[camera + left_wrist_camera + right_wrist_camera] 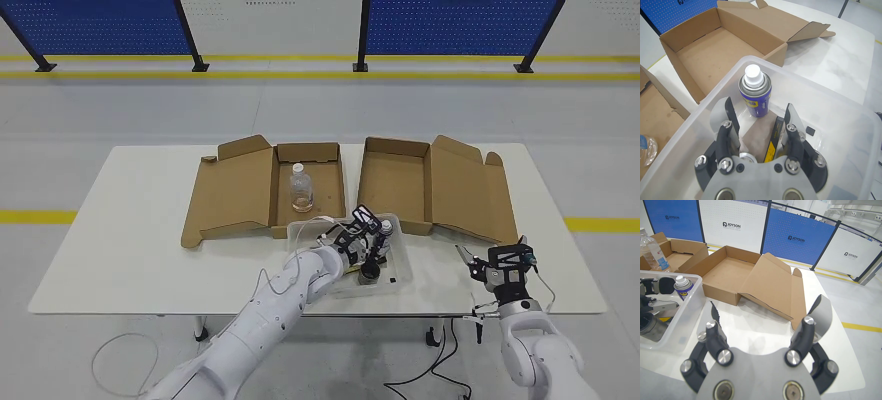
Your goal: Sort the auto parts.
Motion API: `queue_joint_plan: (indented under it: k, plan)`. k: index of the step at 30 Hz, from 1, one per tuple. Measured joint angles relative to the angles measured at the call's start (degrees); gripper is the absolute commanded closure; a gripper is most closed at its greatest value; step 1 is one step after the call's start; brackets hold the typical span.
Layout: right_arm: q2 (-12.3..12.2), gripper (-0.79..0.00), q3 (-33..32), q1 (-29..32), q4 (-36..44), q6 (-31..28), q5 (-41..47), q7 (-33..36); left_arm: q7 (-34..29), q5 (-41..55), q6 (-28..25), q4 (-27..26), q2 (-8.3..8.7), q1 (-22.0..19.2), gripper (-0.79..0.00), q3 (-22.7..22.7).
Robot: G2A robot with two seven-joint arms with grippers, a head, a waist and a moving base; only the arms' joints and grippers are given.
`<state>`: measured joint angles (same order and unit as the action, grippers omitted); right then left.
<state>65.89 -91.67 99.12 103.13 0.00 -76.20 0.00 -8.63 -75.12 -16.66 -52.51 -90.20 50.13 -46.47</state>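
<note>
One blue spray can (755, 94) with a white cap stands upright in a corner of the clear bin (810, 81) on the bench (838, 62). The left hand (758, 105) hangs released above the bin, which holds a black-and-yellow carton (773, 140) beside the can. Beside the bin, the right hand (765, 300) is spread, grasping nothing. Behind the bin lie a cardboard box (395, 185) and a second box (325, 200) holding a bottle (300, 187).

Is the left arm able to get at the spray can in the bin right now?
Probably yes. The left gripper hangs above the clear bin, fingers open, with the upright spray can just ahead and nothing between them.
</note>
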Motion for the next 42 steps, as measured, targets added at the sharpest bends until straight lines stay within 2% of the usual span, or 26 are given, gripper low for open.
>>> queue_joint_plan:
  k: [8, 14, 21, 22, 25, 27, 32, 42]
  plan:
    - [0.0, -0.785, 0.0, 0.0, 0.0, 0.0, 0.0, 0.0, -0.4, -0.7, -1.7, -5.4, 1.39, 1.9, -0.459, -3.1]
    - [0.0, -0.785, 0.0, 0.0, 0.0, 0.0, 0.0, 0.0, -4.4, -2.8, -5.1, -14.5, 4.01, 6.6, -0.471, -8.5]
    - [0.0, -0.785, 0.0, 0.0, 0.0, 0.0, 0.0, 0.0, -16.3, -5.0, -10.3, -28.2, 6.76, 14.1, -0.465, -13.6]
    - [0.0, -0.785, 0.0, 0.0, 0.0, 0.0, 0.0, 0.0, -18.0, -5.4, -10.5, -29.6, 6.97, 14.8, -0.443, -13.8]
    - [0.0, -0.785, 0.0, 0.0, 0.0, 0.0, 0.0, 0.0, -22.9, -5.5, -11.4, -33.1, 7.45, 16.4, -0.474, -14.2]
    - [0.0, -0.785, 0.0, 0.0, 0.0, 0.0, 0.0, 0.0, -25.7, -5.1, -12.0, -34.9, 7.67, 17.0, -0.456, -14.2]
    - [0.0, -0.785, 0.0, 0.0, 0.0, 0.0, 0.0, 0.0, -29.6, -4.8, -11.2, -34.7, 7.75, 16.9, -0.449, -13.3]
    - [0.0, -0.785, 0.0, 0.0, 0.0, 0.0, 0.0, 0.0, -31.0, -1.8, -7.6, -30.0, 6.75, 12.9, -0.493, -9.5]
